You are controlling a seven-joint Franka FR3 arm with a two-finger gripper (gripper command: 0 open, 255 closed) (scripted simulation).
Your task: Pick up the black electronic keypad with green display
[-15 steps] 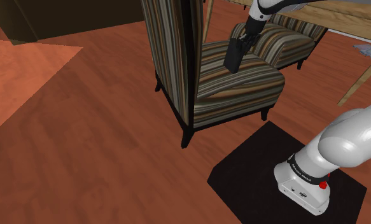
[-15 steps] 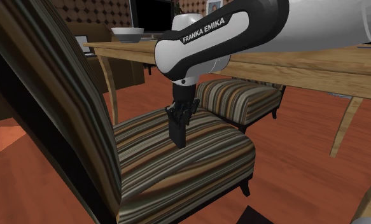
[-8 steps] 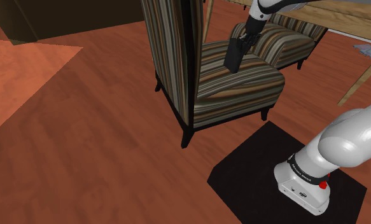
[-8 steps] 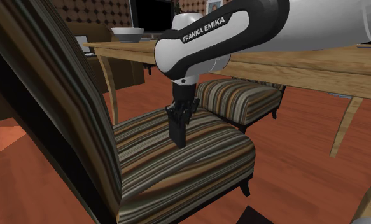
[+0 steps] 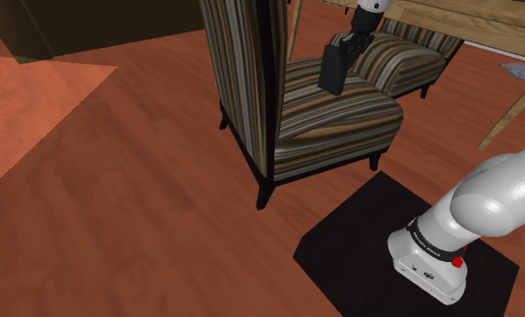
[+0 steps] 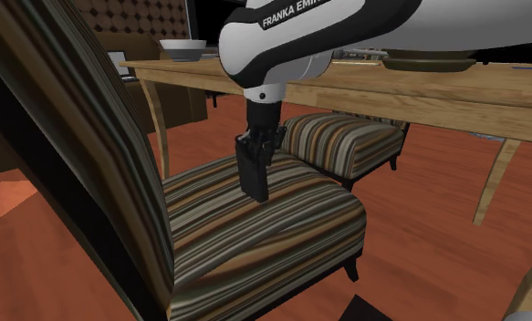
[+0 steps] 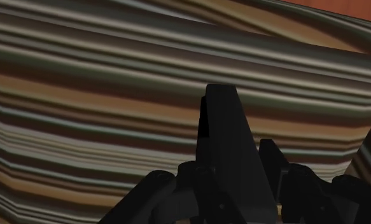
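Black pincer pinching the top end of a black keypad, keypad hanging upright just above the striped chair seat

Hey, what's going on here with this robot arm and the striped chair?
The white arm's black gripper is shut on the top end of a black keypad and holds it upright over the seat of the striped chair. The keypad appears to hang just clear of the cushion, so the pick-up looks under way. A wooden table stands behind the chair.
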